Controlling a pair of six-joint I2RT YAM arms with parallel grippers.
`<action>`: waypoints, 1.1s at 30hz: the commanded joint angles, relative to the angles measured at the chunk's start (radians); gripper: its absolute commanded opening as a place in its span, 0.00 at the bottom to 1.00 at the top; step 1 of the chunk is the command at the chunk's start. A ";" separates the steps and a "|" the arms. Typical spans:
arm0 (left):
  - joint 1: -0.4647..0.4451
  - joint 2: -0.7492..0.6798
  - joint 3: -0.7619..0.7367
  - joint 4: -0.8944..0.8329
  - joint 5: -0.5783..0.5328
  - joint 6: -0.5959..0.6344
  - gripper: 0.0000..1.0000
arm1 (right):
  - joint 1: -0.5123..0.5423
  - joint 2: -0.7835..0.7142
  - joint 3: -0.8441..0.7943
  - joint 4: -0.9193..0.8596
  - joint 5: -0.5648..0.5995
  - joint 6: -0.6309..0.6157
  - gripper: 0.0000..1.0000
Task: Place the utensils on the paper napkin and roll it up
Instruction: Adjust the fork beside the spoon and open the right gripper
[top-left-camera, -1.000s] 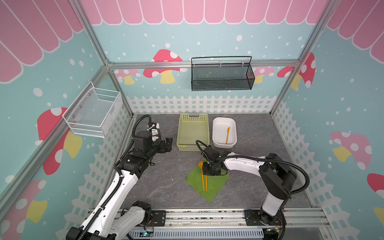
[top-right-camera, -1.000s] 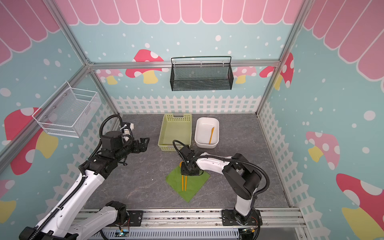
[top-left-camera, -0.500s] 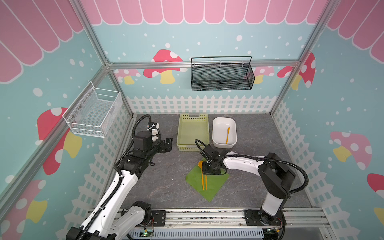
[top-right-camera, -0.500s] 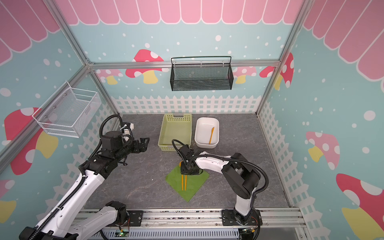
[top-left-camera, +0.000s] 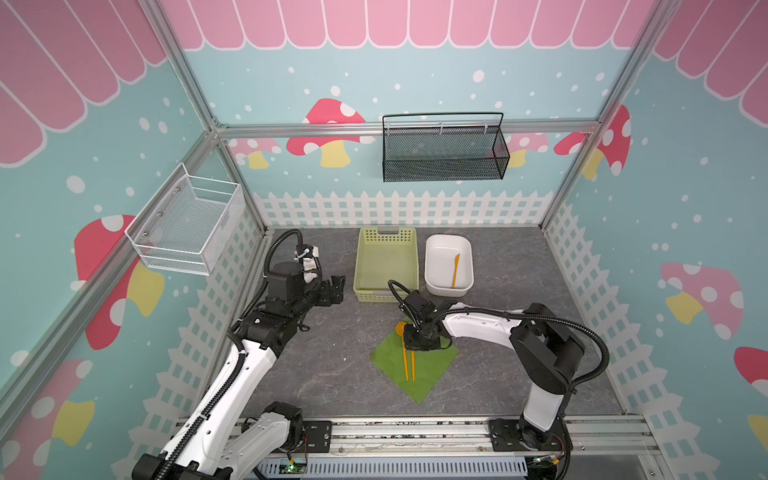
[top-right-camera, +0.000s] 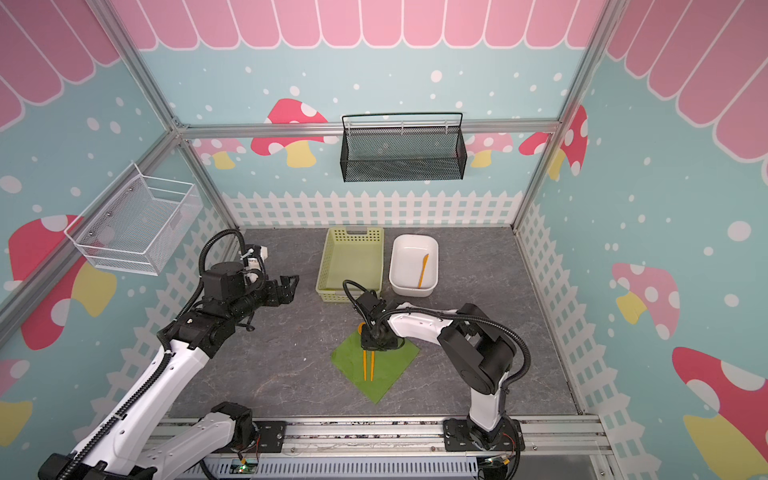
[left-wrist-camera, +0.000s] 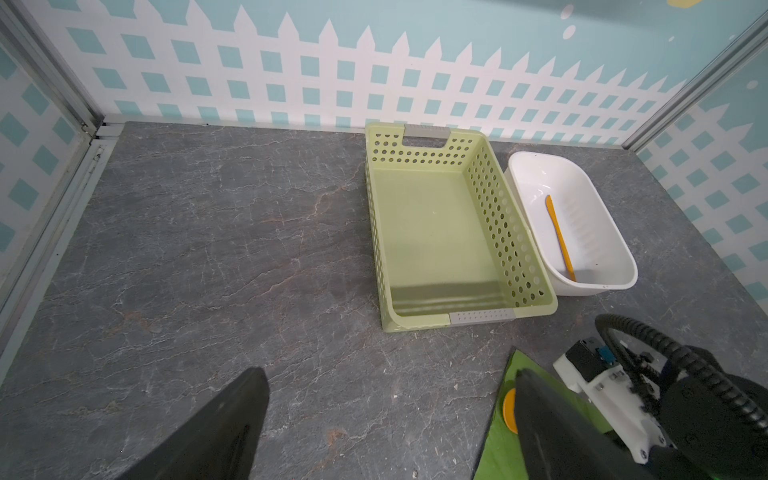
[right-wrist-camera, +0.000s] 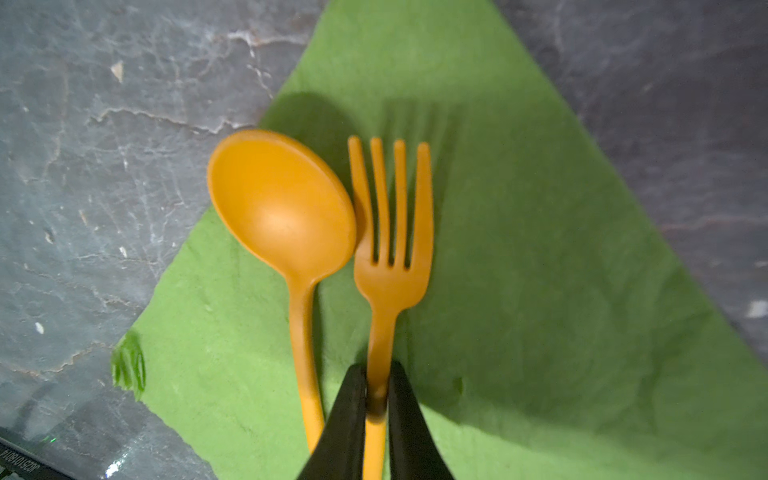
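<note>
Enclosure with mushroom-print walls and a white picket border; the floor is a grey stone-look tabletop (top-left-camera: 332, 374). By size: the pale perforated basket (top-left-camera: 386, 262) stands at twelve o'clock of the work area, the white dish (top-left-camera: 429, 266) is just beside it at one o'clock, and the paper napkin (top-left-camera: 434, 370) lies flat as a diamond at centre. On the napkin the spoon (right-wrist-camera: 282, 208) and fork (right-wrist-camera: 390, 249) run side by side, handles toward six o'clock. The spoon is on the nine o'clock side, its bowl overhanging the paper's edge. The knife (top-left-camera: 455, 270) lies in the dish (third utensil outstanding, rolling not begun). Step in hand, as judged: laying the fork down. The tines' shadow sits offset from them, so the head looks slightly raised. The fork should be lowered until flat and kept parallel and close to the spoon. It should then be released with a small opening and a straight lift, since the thin sheet would drag readily. The right gripper (right-wrist-camera: 377, 376) has its jaws drawn narrow, pinching the fork handle between both pads. The left gripper (top-left-camera: 336, 287) has its jaws spread wide and holds nothing, poised above bare tabletop at ten o'clock of the napkin.
</note>
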 joint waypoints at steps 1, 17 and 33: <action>0.010 0.000 -0.012 -0.002 -0.002 -0.002 0.94 | 0.004 0.013 0.019 -0.035 0.022 -0.002 0.12; 0.013 0.002 -0.012 -0.002 -0.003 0.000 0.94 | -0.013 0.016 0.033 -0.043 0.033 -0.013 0.10; 0.014 0.006 -0.013 -0.002 -0.003 0.000 0.94 | -0.023 0.037 0.035 -0.039 0.021 -0.025 0.09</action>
